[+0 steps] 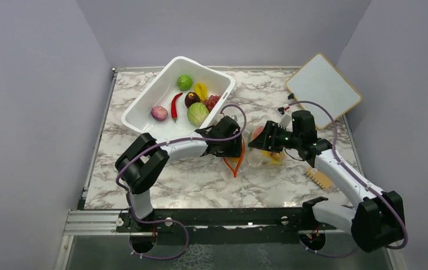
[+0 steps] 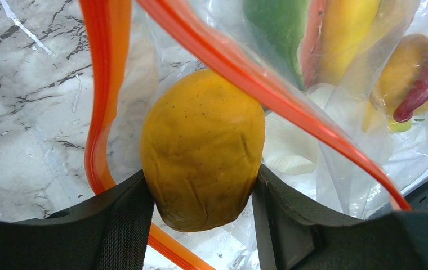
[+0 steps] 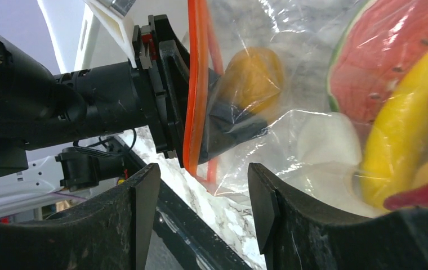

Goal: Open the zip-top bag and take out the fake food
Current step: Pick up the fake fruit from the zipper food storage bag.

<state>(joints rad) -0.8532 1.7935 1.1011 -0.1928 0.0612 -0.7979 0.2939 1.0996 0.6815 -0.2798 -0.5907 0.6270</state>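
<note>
White links (image 1: 184, 147), black joints (image 1: 144, 164) and claws (image 3: 203, 194), looping purple cables (image 1: 333, 125).

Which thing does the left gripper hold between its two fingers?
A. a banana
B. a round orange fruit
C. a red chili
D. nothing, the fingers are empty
B: in the left wrist view the round orange fruit sits clamped between both fingers of the left gripper, at the open mouth of the bag.
</note>
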